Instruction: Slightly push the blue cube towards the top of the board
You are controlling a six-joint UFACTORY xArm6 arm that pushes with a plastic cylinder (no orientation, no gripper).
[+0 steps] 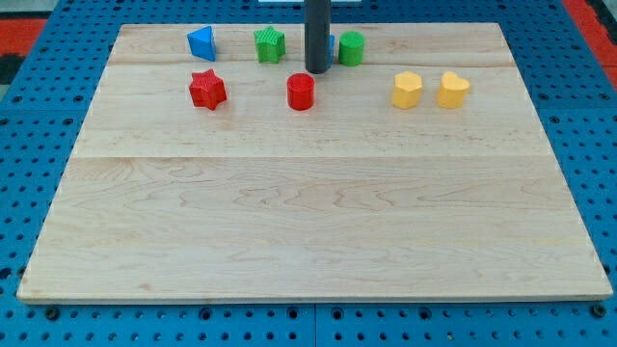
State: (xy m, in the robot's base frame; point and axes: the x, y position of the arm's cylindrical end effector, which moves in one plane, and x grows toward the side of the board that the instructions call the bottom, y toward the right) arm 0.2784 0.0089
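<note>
Tip (316, 70) of our dark rod sits just behind the red cylinder block (301, 92). Blue cube (331, 46) seems mostly hidden behind the rod, beside the green cylinder block (352, 47). We have no fingers.

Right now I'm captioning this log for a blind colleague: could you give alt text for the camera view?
My tip rests near the wooden board's top edge, hiding most of a blue block behind it, between a green star and green cylinder. A blue triangle, red star, red cylinder and two yellow blocks lie nearby.

Blue cube (331, 46) mostly behind rod (317, 34)
</note>
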